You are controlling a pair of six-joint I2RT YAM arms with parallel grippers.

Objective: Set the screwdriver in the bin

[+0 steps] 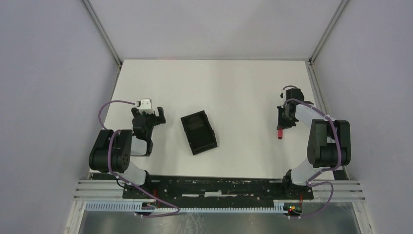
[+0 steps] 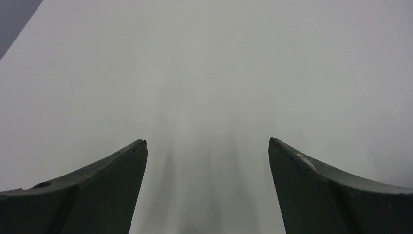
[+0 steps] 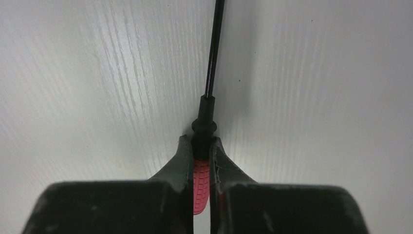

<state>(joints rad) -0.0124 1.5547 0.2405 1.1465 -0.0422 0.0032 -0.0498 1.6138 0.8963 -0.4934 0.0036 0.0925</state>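
Observation:
The screwdriver point(image 1: 280, 132) has a short red handle and a thin dark shaft. It lies at the right side of the white table. My right gripper point(image 1: 283, 122) is shut on its handle; in the right wrist view the fingers point(image 3: 181, 161) pinch the red ribbed grip point(image 3: 200, 187) and the shaft point(image 3: 213, 58) points away over the tabletop. The black bin point(image 1: 198, 132) sits empty near the table's middle, well left of the right gripper. My left gripper point(image 1: 152, 114) is open and empty left of the bin, its fingertips point(image 2: 131, 161) wide apart over bare table.
The white table point(image 1: 229, 87) is framed by grey walls and metal posts at the back corners. A metal rail point(image 1: 219, 190) with the arm bases runs along the near edge.

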